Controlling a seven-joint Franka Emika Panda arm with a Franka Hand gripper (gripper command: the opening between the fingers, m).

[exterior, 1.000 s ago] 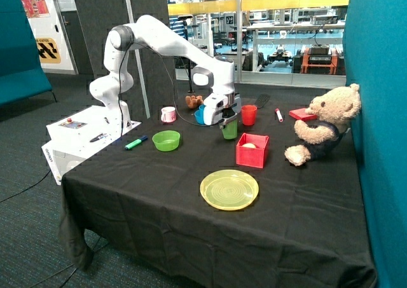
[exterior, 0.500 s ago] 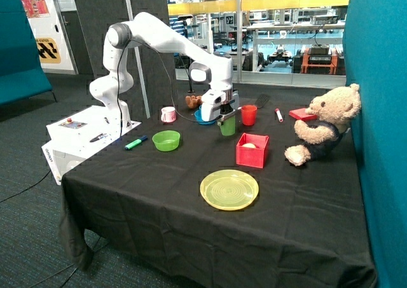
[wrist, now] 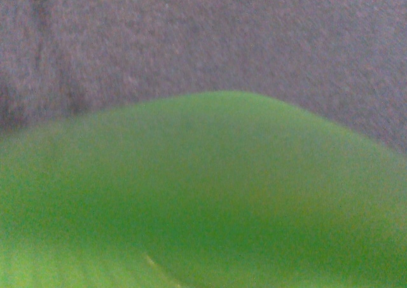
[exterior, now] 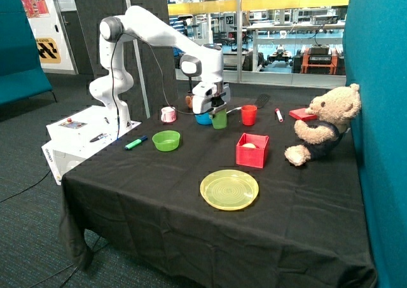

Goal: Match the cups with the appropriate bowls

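Observation:
My gripper (exterior: 217, 108) is shut on the green cup (exterior: 219, 119) and holds it upright just above the black tablecloth. The cup hangs between the blue bowl (exterior: 203, 119), which lies right behind it, and the red cup (exterior: 248, 115). The green bowl (exterior: 166, 140) sits on the cloth nearer the front, toward the robot's base, a short way from the cup. In the wrist view the green cup (wrist: 203, 205) fills the lower part of the picture, with dark cloth beyond it.
A red square box (exterior: 252, 150) and a yellow plate (exterior: 229, 189) lie toward the front. A pink-white mug (exterior: 168, 114) and a green marker (exterior: 135, 142) are near the green bowl. A teddy bear (exterior: 324, 126) sits by the teal wall.
The arm has carried the green cup away from the red box and the red cup, toward the blue bowl and slightly upward.

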